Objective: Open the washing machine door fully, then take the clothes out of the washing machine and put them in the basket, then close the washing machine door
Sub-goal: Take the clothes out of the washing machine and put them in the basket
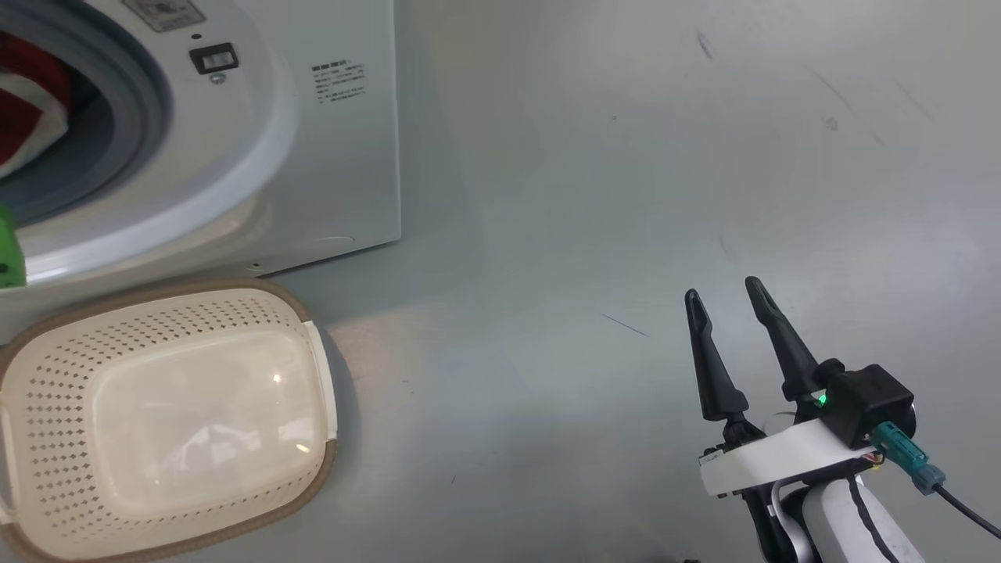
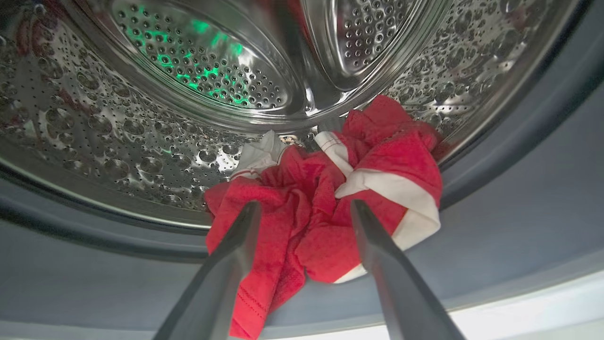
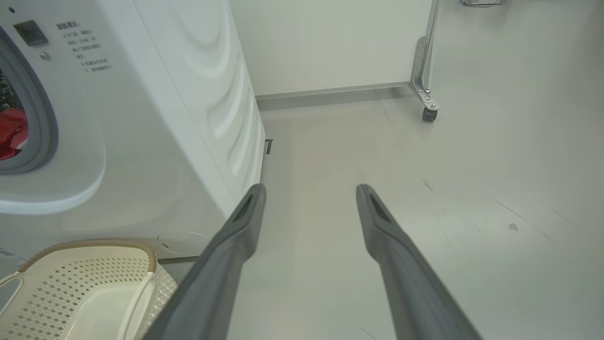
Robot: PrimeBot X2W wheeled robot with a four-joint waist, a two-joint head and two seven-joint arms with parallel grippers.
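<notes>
The white washing machine (image 1: 344, 156) fills the upper left of the head view, its mouth uncovered; the washing machine door is out of view. Red clothes (image 1: 23, 109) with white trim lie at the front of the steel drum (image 2: 188, 71), spilling onto the grey gasket (image 2: 519, 189). My left gripper (image 2: 306, 206) is open just in front of the clothes (image 2: 387, 156), both fingertips over the heap. The cream basket (image 1: 47, 407) stands empty on the floor below the machine's mouth. Over bare floor to the right, my right gripper (image 1: 723, 291) is open and holds nothing.
A green part (image 1: 9, 250) shows at the left edge by the machine's mouth. In the right wrist view, open gripper (image 3: 310, 189), machine side (image 3: 212, 108), basket (image 3: 71, 283) and a white panel on a castor (image 3: 428, 112) behind. Grey floor (image 1: 586, 234) spreads right.
</notes>
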